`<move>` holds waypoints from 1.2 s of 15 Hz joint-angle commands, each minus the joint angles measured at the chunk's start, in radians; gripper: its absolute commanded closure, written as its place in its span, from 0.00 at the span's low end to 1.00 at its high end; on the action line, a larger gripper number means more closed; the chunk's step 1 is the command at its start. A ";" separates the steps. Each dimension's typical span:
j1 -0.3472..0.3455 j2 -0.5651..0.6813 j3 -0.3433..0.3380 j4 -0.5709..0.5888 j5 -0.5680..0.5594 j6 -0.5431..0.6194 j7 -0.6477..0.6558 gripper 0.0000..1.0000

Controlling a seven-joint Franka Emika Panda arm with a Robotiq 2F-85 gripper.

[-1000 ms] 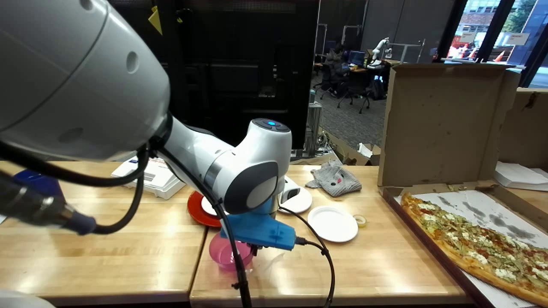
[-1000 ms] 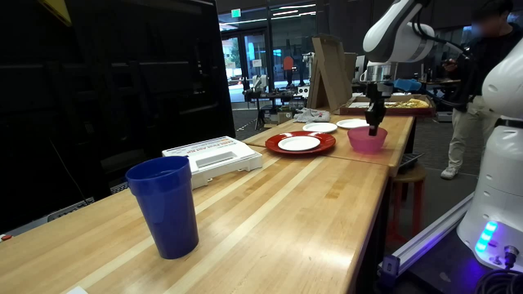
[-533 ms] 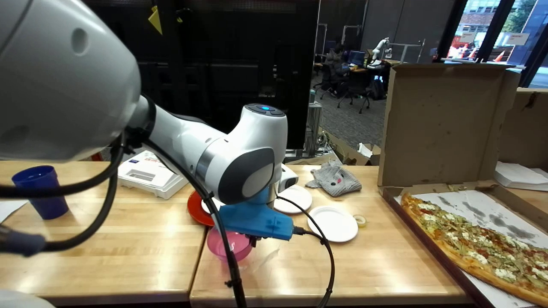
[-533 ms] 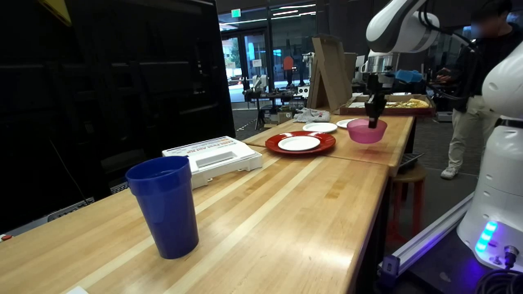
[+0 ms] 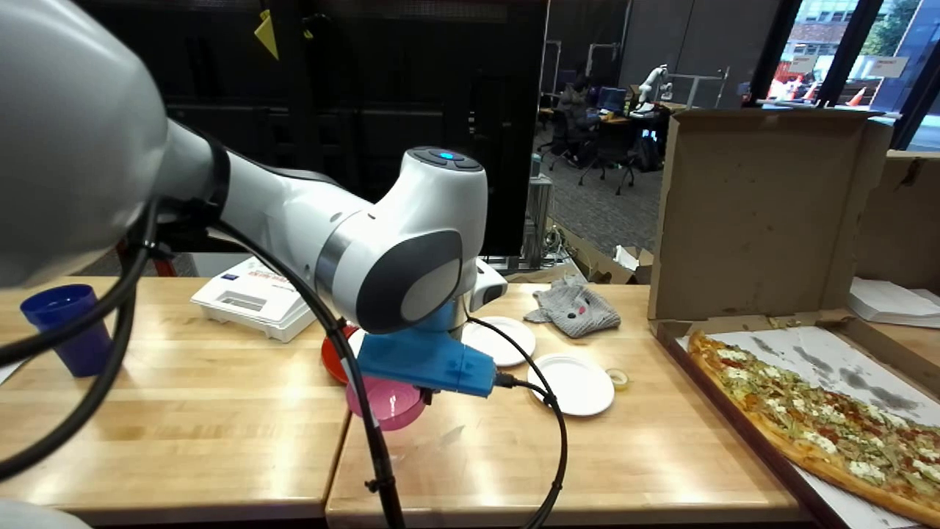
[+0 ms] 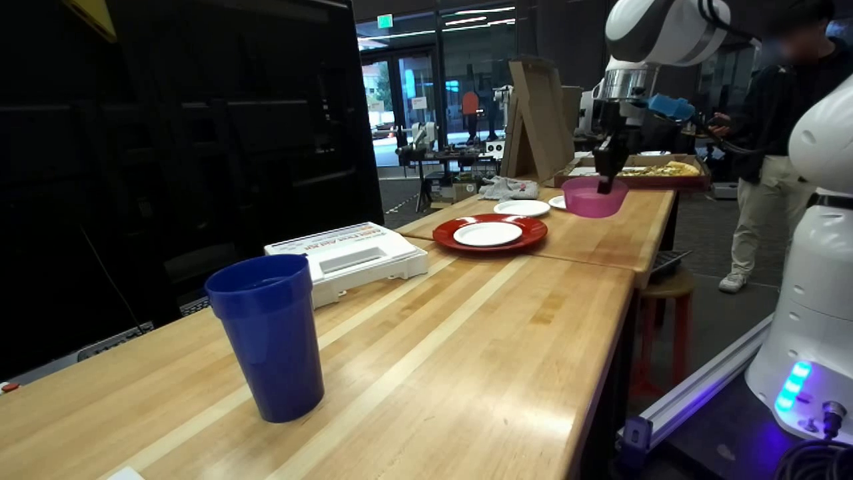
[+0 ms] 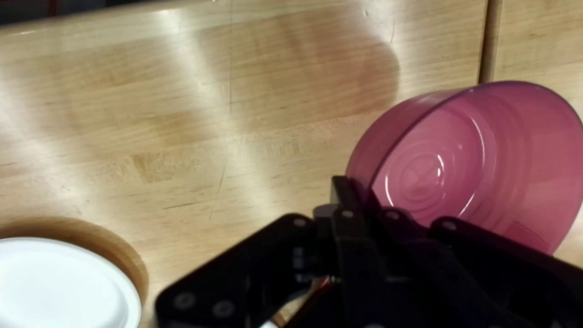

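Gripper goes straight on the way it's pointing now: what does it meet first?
Likely the table. The gripper points roughly down, holding the bowl by its rim, so the bowl's underside would probably touch down first. The gap below it is hard to judge.

Behind the back edge of the wooden counter (image 5: 624,455) rises a tall black panel (image 5: 411,110), and a dark seam (image 5: 338,441) runs across the counter from the front edge. Past the back edge, to the right of the panel, an exterior view shows gray carpet (image 5: 595,213), black chairs (image 5: 611,150) and a gray wall (image 5: 712,44). Farther right, bright windows (image 5: 819,44) frame orange cones (image 5: 856,95) outside. In an exterior view, glass doors (image 6: 416,93) stand well past the back edge, a green sign (image 6: 384,21) above them. A red-legged stool (image 6: 670,288) stands beside the front edge, near the seam. Glare (image 6: 553,423) whitens the counter by that edge.
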State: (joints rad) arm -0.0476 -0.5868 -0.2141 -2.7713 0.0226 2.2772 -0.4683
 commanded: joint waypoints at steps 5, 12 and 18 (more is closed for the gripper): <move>0.073 -0.016 0.006 -0.002 0.093 0.011 0.030 0.99; 0.122 0.016 0.014 0.012 0.179 0.052 0.061 0.99; 0.148 0.060 0.030 0.068 0.220 0.087 0.103 0.99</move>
State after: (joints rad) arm 0.0881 -0.5626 -0.1949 -2.7484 0.2141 2.3516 -0.3928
